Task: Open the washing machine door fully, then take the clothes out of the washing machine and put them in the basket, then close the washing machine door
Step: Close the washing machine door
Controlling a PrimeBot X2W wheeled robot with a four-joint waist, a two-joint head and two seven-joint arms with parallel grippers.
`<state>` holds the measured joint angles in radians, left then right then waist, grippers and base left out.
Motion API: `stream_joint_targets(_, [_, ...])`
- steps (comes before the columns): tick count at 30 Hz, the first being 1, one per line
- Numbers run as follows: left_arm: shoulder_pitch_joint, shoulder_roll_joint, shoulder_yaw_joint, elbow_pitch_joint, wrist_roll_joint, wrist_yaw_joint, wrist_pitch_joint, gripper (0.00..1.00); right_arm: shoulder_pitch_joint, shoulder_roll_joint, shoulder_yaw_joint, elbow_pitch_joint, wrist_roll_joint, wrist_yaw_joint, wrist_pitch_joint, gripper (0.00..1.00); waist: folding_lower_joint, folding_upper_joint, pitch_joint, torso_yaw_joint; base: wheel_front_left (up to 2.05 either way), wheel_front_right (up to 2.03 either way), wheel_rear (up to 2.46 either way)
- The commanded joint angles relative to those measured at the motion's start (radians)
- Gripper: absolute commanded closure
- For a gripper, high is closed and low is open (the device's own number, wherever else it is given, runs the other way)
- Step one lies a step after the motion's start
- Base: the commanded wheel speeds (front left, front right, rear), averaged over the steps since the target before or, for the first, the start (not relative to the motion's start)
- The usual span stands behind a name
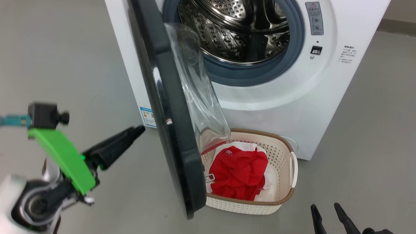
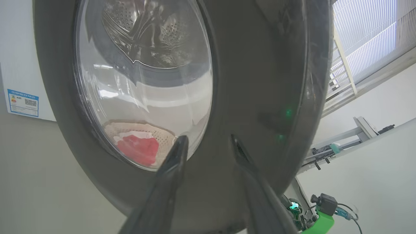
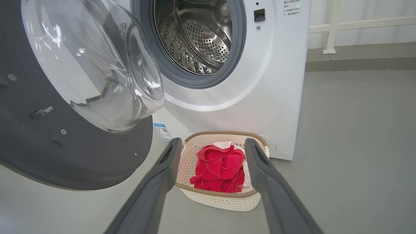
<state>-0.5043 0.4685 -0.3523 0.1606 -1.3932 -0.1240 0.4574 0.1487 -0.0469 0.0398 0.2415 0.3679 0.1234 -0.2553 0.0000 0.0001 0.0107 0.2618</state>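
Clothes (image 1: 239, 171) sit in the basket (image 1: 283, 161); my left gripper (image 2: 208, 138) and right gripper (image 3: 213, 141) gape empty, the washing machine door (image 1: 167, 105) not yet shut.

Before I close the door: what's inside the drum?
The drum shows bare perforated steel, nothing lying in it. Its lowest front part is hidden behind the grey seal.

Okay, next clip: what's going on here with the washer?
The clothes lie in the basket in front of the washer, and the drum looks empty. The door stands open. The left gripper, fingers apart, points at the door's outer face from close by; whether it touches is unclear. The right gripper hangs open, low to the side, holding nothing.
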Motion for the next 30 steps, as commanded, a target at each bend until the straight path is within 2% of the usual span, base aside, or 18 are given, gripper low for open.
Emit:
stream_joint_targets(1, [-0.009, 0.05, 0.043, -0.014, -0.009, -0.007, -0.02, 0.17, -0.004, -0.007, 0.022, -0.019, -0.007, 0.007, -0.006, 0.0, 0.0, -0.0001, -0.007, 0.007, 0.0, 0.0, 0.0])
stream_joint_targets(3, [0.03, 0.045, 0.047, 0.0, -0.023, -0.007, -0.064, 0.0, -0.001, -0.006, 0.022, -0.018, -0.007, 0.007, -0.006, 0.0, 0.0, -0.0001, -0.013, 0.013, 0.0, 0.0, 0.0])
stream_joint_targets(12, [0.186, 0.023, 0.045, 0.044, -0.057, -0.007, -0.237, 0.0, 0.004, -0.005, 0.028, -0.02, -0.009, 0.007, -0.006, 0.0, 0.0, -0.0001, -0.015, 0.044, 0.0, 0.0, 0.0])
stream_joint_targets(21, [0.274, 0.002, 0.021, 0.111, -0.051, -0.007, -0.397, 0.0, -0.006, -0.009, 0.035, -0.018, -0.01, 0.007, -0.006, 0.0, 0.0, -0.0001, -0.003, 0.064, 0.0, 0.0, 0.0])
stream_joint_targets(30, [0.342, -0.053, -0.008, 0.183, -0.06, -0.007, -0.573, 0.0, -0.026, -0.013, 0.043, -0.013, -0.009, 0.007, -0.006, 0.0, 0.0, -0.0001, 0.011, 0.062, 0.0, 0.0, 0.0])
